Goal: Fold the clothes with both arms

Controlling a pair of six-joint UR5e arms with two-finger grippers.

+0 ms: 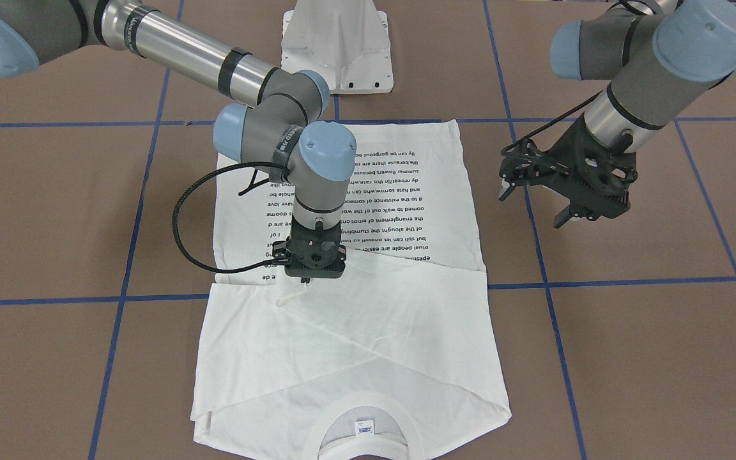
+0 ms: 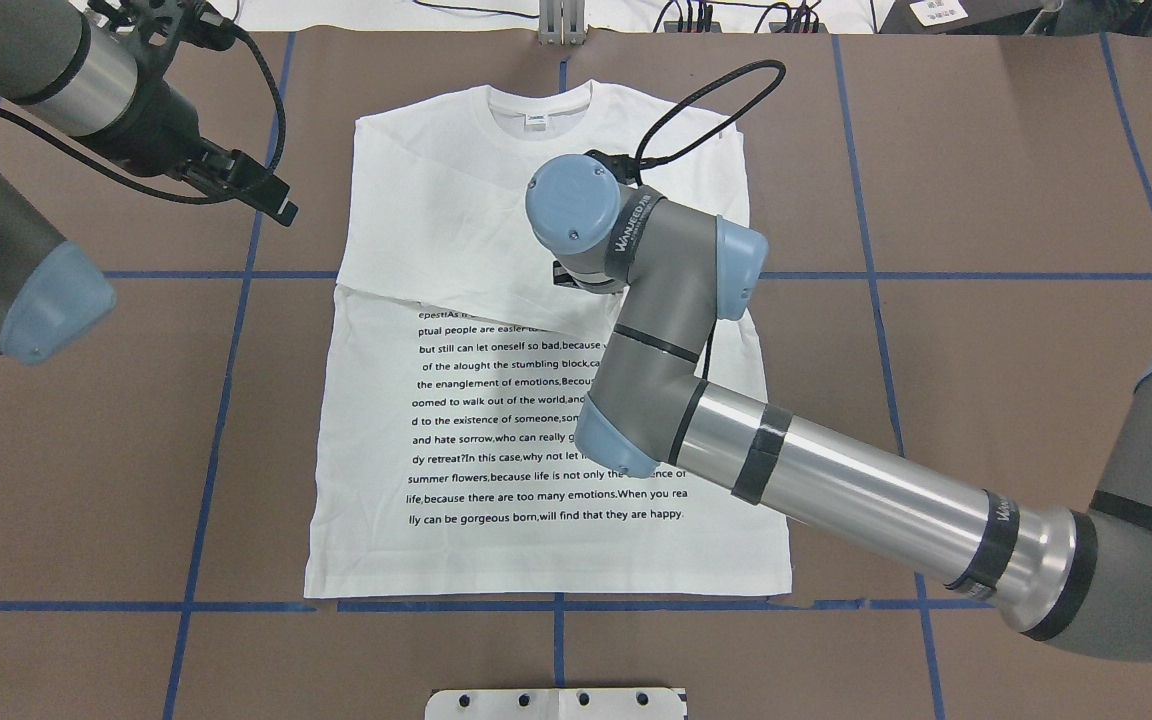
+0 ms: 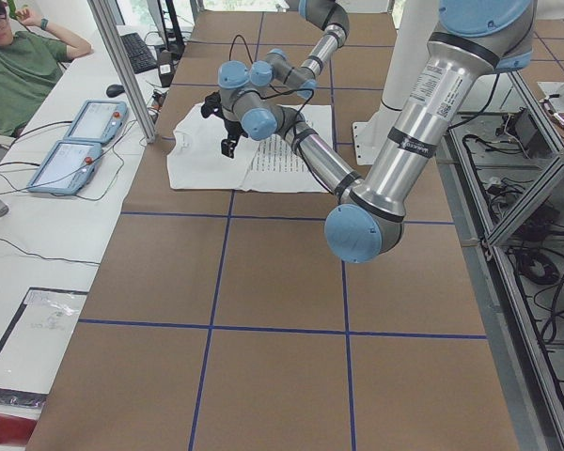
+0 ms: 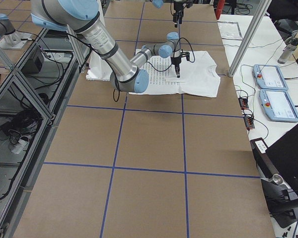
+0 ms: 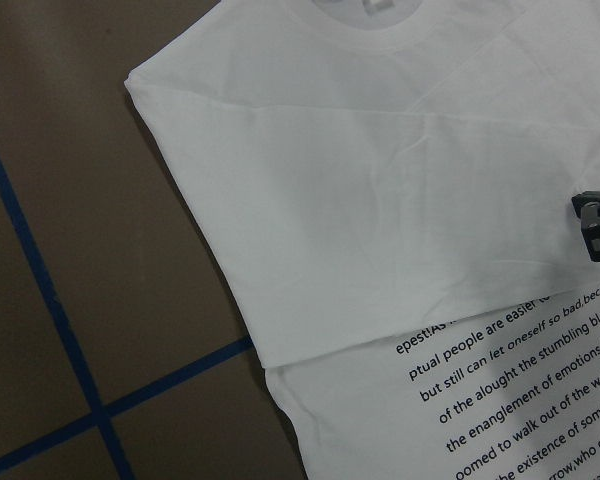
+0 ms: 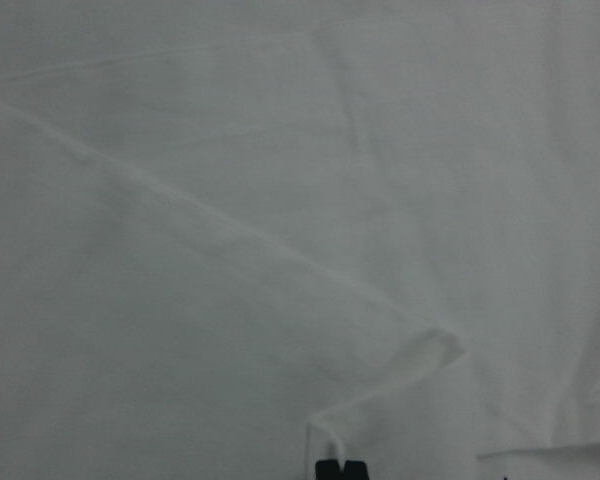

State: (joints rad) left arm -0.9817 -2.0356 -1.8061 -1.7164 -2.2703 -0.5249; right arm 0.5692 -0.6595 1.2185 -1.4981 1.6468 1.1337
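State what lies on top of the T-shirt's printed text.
A folded sleeve covers the top of the text on the T-shirt; the right arm overhangs it. Covered words are unreadable.

Front camera facing the base (image 1: 336, 48) at frame top, overhead camera behind it looking forward, two end cameras far along the surface (image 3: 282, 366), wrist cameras close above the shirt (image 5: 360, 200), shared by all.

Far down table (image 3: 282, 282), white T-shirt (image 3: 193, 169), right arm reaching, seated person (image 3: 23, 70)

Grey-and-silver arms (image 2: 836, 490), light-blue caps (image 2: 576, 205), black cables (image 1: 176, 217), seemingly white lettering (image 2: 628, 230).
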